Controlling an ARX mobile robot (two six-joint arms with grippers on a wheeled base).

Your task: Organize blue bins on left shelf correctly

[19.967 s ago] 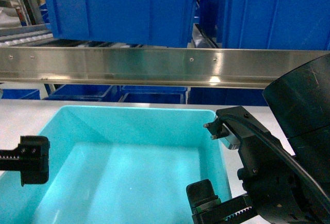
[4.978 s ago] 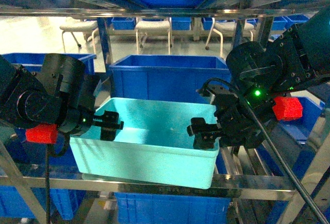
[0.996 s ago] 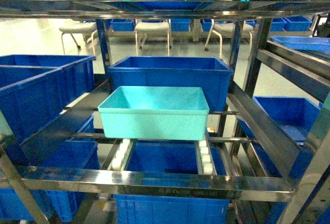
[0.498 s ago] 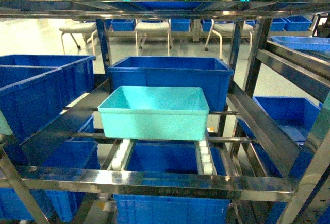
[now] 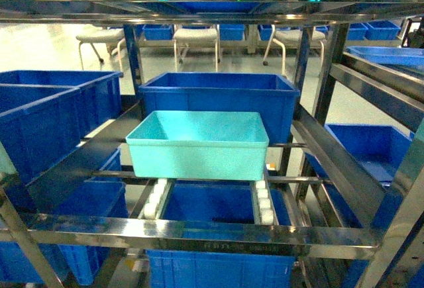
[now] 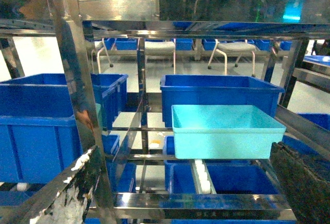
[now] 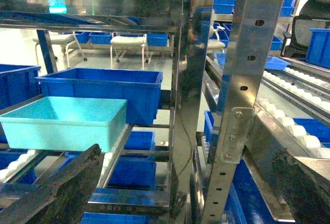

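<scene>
The light turquoise bin [image 5: 197,145] sits on the left shelf [image 5: 199,232], across two strips of white rollers [image 5: 264,203], its back close to a dark blue bin [image 5: 218,96]. It also shows in the left wrist view as the turquoise bin [image 6: 227,131] and in the right wrist view as the turquoise bin [image 7: 62,123]. Neither gripper appears in the head view. My left gripper [image 6: 185,190] is open, its fingers [image 6: 67,195] wide apart in front of the rack, holding nothing. My right gripper [image 7: 180,190] is open too and well short of the bin.
Dark blue ribbed bins stand at the left [image 5: 40,122], below the rollers [image 5: 212,208] and at the right [image 5: 371,142]. A perforated steel upright [image 7: 242,80] stands close before the right wrist camera. Grey chairs [image 5: 195,36] stand on the floor behind the rack.
Five seconds ago both grippers held the turquoise bin at the shelf's front bar. Now it rests farther back on the rollers and both arms have left the head view. Nothing in the head view moved in the last second.
</scene>
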